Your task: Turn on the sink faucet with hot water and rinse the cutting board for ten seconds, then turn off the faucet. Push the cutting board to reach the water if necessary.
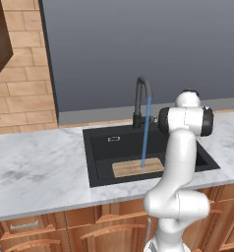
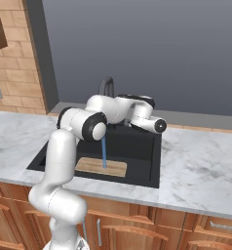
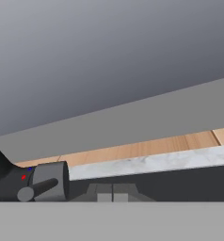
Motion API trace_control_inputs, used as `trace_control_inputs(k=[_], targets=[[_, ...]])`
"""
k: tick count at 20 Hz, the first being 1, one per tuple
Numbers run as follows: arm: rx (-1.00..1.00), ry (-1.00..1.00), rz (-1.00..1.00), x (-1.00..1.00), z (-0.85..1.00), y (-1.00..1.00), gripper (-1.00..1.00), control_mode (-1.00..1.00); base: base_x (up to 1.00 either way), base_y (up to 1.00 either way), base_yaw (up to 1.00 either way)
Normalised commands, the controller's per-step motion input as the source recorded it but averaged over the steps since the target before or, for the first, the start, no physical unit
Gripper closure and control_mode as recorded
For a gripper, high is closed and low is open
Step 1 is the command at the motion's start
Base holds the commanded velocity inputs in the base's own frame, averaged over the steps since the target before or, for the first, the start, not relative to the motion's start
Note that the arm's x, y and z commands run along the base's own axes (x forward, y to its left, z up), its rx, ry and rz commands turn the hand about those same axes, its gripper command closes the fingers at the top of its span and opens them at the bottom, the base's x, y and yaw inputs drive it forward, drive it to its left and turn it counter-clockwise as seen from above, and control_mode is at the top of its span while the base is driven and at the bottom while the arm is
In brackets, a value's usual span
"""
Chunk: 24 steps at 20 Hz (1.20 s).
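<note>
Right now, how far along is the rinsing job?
Done: the sink faucet is on, and the water lands on the cutting board in the sink, so no push is needed. In hand: the rinse. Left: closing the lever, beside the tool.

A broad, flat blue-grey wall panel [image 1: 138, 44] rises behind the white, grey-veined marble counter [image 1: 40, 167], with a pale grey ledge [image 2: 201, 119] along its foot. Tan brick-pattern tiles [image 1: 25, 78] cover the wall to the left. Below run reddish-brown wooden cabinet fronts [image 2: 152, 227] with matching bar handles.
</note>
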Motion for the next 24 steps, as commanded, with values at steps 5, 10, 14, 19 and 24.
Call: trace_control_inputs(k=[5,10,14,19,24], targets=[[0.00,0.00,0.00,0.00,0.00,0.00,1.00,-1.00,0.00,0.00,0.00],[0.00,0.00,0.00,0.00,0.00,0.00,1.00,-1.00,0.00,0.00,0.00],[0.00,0.00,0.00,0.00,0.00,0.00,1.00,-1.00,0.00,0.00,0.00],[0.00,0.00,0.00,0.00,0.00,0.00,1.00,-1.00,0.00,0.00,0.00],[0.00,0.00,0.00,0.00,0.00,0.00,1.00,-1.00,0.00,0.00,0.00]])
